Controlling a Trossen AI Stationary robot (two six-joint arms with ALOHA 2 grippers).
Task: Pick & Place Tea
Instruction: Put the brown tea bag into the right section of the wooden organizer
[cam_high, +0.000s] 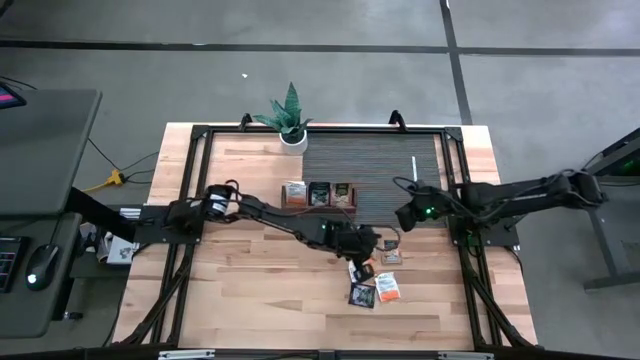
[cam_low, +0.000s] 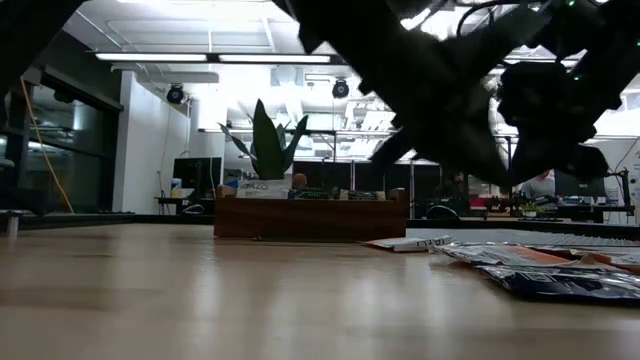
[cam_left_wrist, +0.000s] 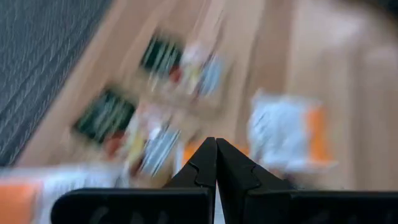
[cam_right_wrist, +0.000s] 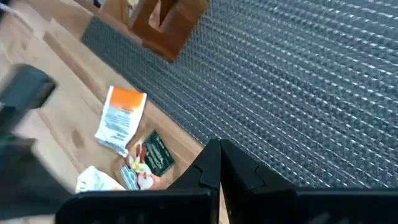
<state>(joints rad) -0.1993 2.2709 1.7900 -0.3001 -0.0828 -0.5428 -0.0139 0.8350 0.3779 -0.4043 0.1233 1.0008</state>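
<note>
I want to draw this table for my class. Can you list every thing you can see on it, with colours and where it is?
Loose tea sachets: a small scattered pile, exact count hard to tell, some white-and-orange, some dark; on the bare wood near the table's front, right of middle.
Wooden tray: one, brown, with sachets standing in its compartments; at the mat's left edge, behind the pile.
Mat: one, dark grey, ribbed; back middle of the table.
Potted plant: one, green leaves in a white pot; back edge, left of the mat.
Table: one, light wood with a black frame.
Left gripper: shut, empty, above the loose sachets.
Right gripper: shut, empty, over the mat's front right corner.
</note>
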